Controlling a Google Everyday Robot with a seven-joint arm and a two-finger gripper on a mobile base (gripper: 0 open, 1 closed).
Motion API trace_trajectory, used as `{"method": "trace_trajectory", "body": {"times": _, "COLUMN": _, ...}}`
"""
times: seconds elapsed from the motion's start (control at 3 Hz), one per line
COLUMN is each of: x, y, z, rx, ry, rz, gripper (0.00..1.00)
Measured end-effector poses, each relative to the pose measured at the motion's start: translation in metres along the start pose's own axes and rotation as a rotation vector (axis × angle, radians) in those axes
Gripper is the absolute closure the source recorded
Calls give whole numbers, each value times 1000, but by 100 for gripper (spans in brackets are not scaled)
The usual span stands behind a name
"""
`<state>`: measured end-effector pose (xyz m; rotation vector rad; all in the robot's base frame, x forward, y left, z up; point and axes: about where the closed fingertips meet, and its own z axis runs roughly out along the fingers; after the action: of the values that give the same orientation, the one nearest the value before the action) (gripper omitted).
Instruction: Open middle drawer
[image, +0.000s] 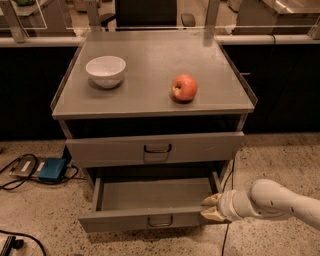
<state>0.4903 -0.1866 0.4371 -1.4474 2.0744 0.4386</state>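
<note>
1. The middle drawer (150, 202) stood pulled well out, its front edge forward of the upper drawer (155, 148).
2. The hand (212, 207) sat at its right front corner, fingers well spread.
3. A bowl (105, 70) and an apple (184, 88) sat well apart on the desk (150, 102), back from its front edge.
4. A blue box (52, 169) lay on the floor to the left.
</note>
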Motion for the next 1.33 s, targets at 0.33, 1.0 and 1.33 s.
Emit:
{"method": "trace_trajectory", "body": {"times": 0.33, "x": 0, "y": 0, "z": 0, "rx": 0, "ry": 0, "rz": 0, "gripper": 4}}
{"method": "trace_trajectory", "body": {"times": 1.0, "x": 2, "y": 3, "z": 1, "rx": -5, "ry": -5, "rz": 4, "gripper": 100}}
{"method": "trace_trajectory", "body": {"times": 1.33, "x": 27, "y": 25, "z": -10, "rx": -8, "ry": -2, "rz": 39, "gripper": 100}}
